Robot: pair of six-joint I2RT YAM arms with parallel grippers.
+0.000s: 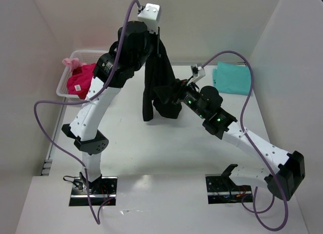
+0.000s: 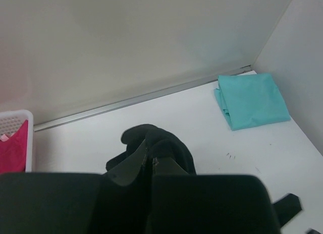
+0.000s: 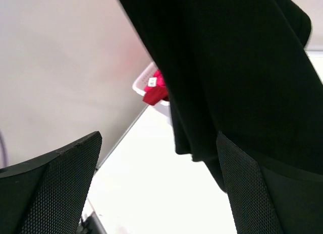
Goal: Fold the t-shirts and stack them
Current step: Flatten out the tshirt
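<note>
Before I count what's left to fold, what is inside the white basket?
A magenta-pink t-shirt lies bunched inside the basket, something paler pink at its far corner. Whatever lies beneath is covered.

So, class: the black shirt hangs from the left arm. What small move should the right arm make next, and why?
Probably ease the right gripper forward and close it on the hanging edge of the black shirt: its jaws stand open beside the cloth, while the shut left gripper alone holds the shirt up.
</note>
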